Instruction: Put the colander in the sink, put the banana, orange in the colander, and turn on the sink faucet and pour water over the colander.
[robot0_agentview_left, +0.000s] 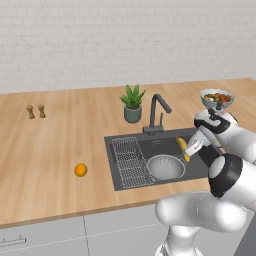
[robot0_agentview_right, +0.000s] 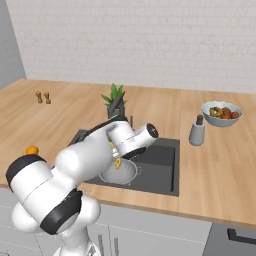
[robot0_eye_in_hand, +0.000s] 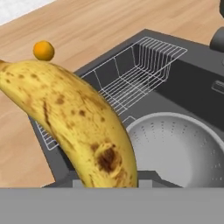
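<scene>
The curved yellow brown-spotted banana (robot0_eye_in_hand: 83, 131) is pinched in the pincer (robot0_agentview_left: 189, 148) and held above the dark grey sink (robot0_agentview_left: 150, 147), beside the silver perforated colander (robot0_agentview_left: 166, 167). The small orange (robot0_agentview_left: 81, 170) lies on the wooden worktop (robot0_agentview_left: 50, 150).

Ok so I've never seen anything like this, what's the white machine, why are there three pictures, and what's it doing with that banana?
The white machine is a robot arm on a driving base, in a computer-drawn kitchen. Two pictures come from cameras on the base, behind the arm to its left and right; the third looks out from its hand. Its tool is shut on a banana, held above the sink. A metal colander sits in the sink beside a wire rack, with a faucet behind. On the wooden counter lie an orange, a potted plant, a fruit bowl and two small shakers.
</scene>
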